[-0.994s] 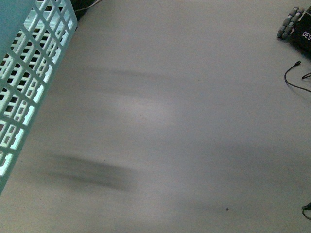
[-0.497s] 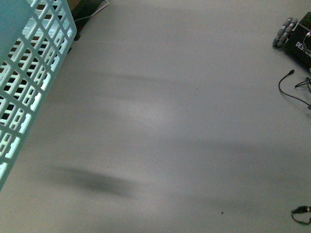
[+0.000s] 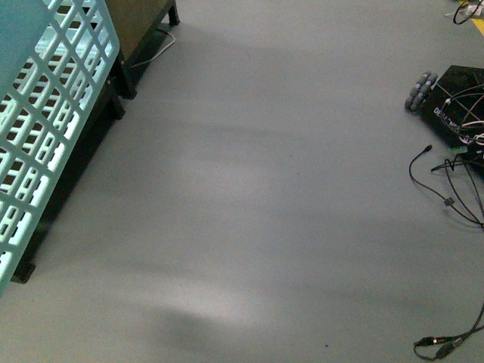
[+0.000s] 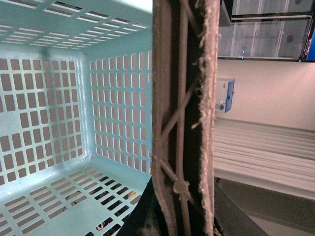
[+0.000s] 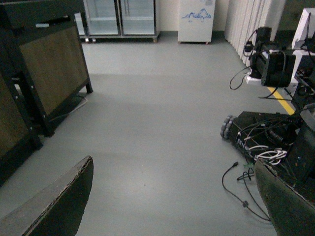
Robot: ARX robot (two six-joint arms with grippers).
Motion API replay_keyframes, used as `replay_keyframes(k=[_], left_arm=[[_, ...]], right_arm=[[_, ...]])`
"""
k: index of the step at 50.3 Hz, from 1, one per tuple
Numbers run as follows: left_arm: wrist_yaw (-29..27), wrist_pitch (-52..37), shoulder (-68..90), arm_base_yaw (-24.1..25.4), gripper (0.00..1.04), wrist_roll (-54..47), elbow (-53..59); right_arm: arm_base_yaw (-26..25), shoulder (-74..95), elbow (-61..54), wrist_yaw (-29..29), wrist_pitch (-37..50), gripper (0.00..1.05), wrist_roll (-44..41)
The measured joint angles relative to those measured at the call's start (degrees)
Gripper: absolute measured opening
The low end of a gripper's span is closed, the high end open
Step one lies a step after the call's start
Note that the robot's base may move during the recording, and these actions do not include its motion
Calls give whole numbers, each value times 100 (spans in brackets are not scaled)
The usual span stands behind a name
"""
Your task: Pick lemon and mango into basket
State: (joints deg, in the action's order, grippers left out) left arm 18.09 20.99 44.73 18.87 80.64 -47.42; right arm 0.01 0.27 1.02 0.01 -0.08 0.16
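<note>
The light teal basket [image 3: 45, 128] hangs at the left edge of the front view, its slotted side tilted. In the left wrist view I look into the basket [image 4: 64, 123], and it holds no fruit that I can see. Its brown handle [image 4: 182, 118] runs down the middle of that view, and my left gripper [image 4: 179, 216] is shut on it. My right gripper [image 5: 172, 206] is open over bare grey floor, with nothing between its fingers [image 5: 59, 201]. The lemon and the mango are out of view.
Dark cabinets on black legs [image 3: 140, 34] stand at the left, with a white cable beside them. A black wheeled base [image 3: 454, 102] and loose black cables [image 3: 454, 189] lie on the floor at the right. Refrigerators [image 5: 120, 17] stand against the far wall.
The front view has swung across the floor: the cabinet legs have come into sight at the left, and the wheeled base and cables have shifted down and left. The basket stays at the left edge.
</note>
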Motion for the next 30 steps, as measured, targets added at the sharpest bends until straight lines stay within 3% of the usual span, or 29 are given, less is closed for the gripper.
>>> replay_keyframes(k=[30], left_arm=[[0,0,0,0,7,0,0]], right_arm=[[0,0,0,2,0,96,2]])
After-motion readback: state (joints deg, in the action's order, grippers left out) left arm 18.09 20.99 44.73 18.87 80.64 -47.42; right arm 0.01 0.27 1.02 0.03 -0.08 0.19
